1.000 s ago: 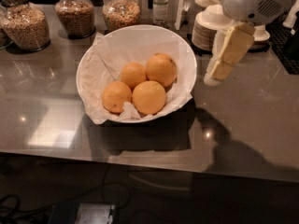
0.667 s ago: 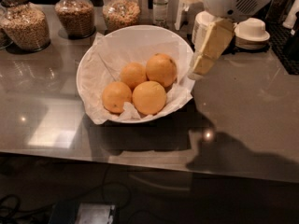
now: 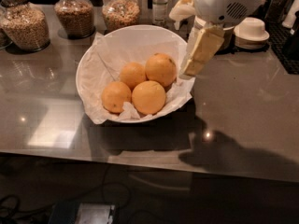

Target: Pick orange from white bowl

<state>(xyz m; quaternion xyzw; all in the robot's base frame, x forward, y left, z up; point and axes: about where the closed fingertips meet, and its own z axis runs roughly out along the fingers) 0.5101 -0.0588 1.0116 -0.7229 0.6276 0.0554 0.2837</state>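
Observation:
The white bowl point(image 3: 93, 64), wide and lined with crumpled white paper, stands on the dark counter left of centre. Several oranges lie in it. The orange point(image 3: 161, 69) with a small dark speck near its top lies at the back right; three others lie beside and in front of it. My gripper point(image 3: 194, 59) hangs from the white arm head at the upper right. Its cream tip reaches over the bowl's right rim, close to the specked orange. It holds nothing that I can see.
Three glass jars of grains point(image 3: 74, 13) and a small bottle point(image 3: 160, 4) stand along the back. Stacked cream bowls and plates point(image 3: 251, 31) sit at the back right. The counter's front edge point(image 3: 140, 160) runs below the bowl, with cables on the floor beyond.
My gripper has moved left across the counter, from beside the stacked dishes to the bowl's right rim. The bowl and oranges have not moved.

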